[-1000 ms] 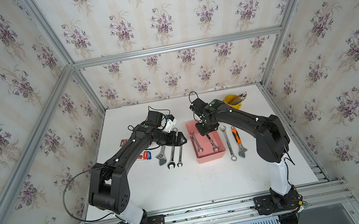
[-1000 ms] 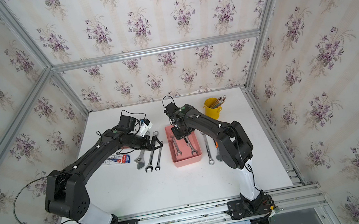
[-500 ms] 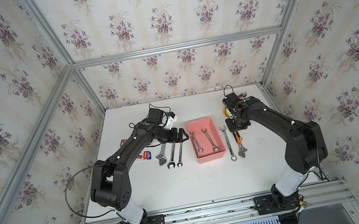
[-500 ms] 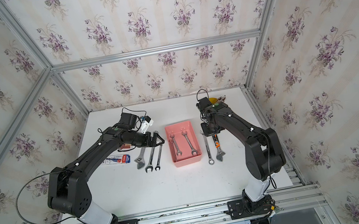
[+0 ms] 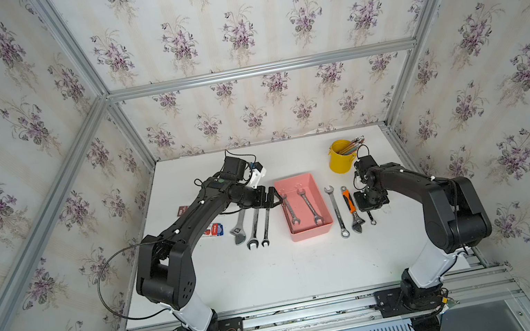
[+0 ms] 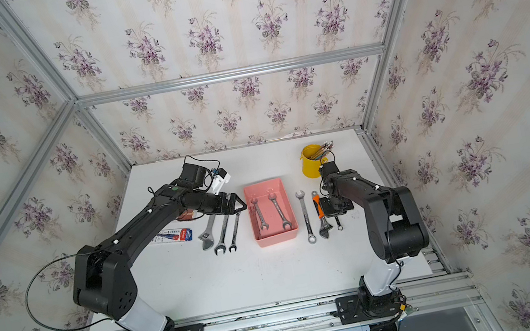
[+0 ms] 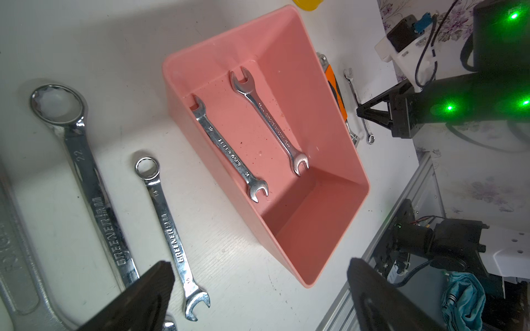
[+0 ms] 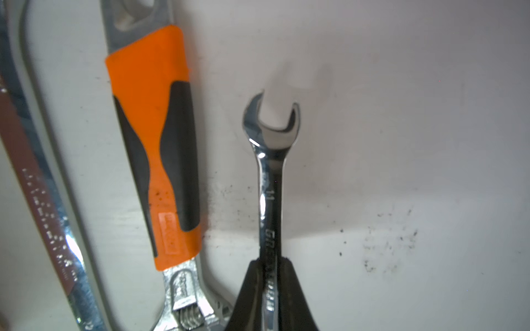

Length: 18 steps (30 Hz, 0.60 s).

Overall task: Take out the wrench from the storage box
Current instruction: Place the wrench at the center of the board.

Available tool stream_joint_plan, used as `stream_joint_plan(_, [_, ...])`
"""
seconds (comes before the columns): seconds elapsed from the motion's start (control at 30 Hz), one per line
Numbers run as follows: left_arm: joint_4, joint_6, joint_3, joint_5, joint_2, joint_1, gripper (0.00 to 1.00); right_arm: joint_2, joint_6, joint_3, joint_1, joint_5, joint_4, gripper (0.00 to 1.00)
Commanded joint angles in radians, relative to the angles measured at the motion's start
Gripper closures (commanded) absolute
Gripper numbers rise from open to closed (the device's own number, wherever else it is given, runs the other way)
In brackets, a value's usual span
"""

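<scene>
Left arm (image 5: 192, 218), right arm (image 5: 404, 179): matte black, white base sleeves (image 5: 194, 309). Left: loose black cable loop (image 5: 98, 285), green LED (image 5: 221, 181) (lit). Left gripper (image 5: 280, 197): triangular black jaws.

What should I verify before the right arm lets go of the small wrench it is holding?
1. Right hand shut on the small wrench: ok.
2. Small wrench outside the storage box: ok, it is on the far side of the orange-handled wrench from the box.
3. Small wrench clear of the orange-handled wrench: ok, bare table shows between them in the right wrist view.
4. Small wrench resting on the table: cannot tell.
5. Left hand open and empty, at the box's rim: ok.
6. Storage box emptied: not ok, two wrenches lie inside.
</scene>
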Motion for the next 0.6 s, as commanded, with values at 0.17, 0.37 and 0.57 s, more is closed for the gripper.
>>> stream_joint_plan(0.17, [-0.019,-0.019,0.000,-0.039,-0.018,-0.009,0.01,0.046,-0.043,0.010,-0.030,-0.044,0.074,0.84])
stream_joint_plan(0.37, [-0.046,-0.003,0.014,-0.053,-0.020,-0.010,0.01,0.004,-0.026,0.128,-0.012,-0.062,-0.029,0.70])
stream_joint_plan(0.57, [-0.057,0.010,0.027,-0.054,-0.011,-0.009,0.01,-0.014,0.070,0.316,0.142,-0.077,-0.165,0.70])
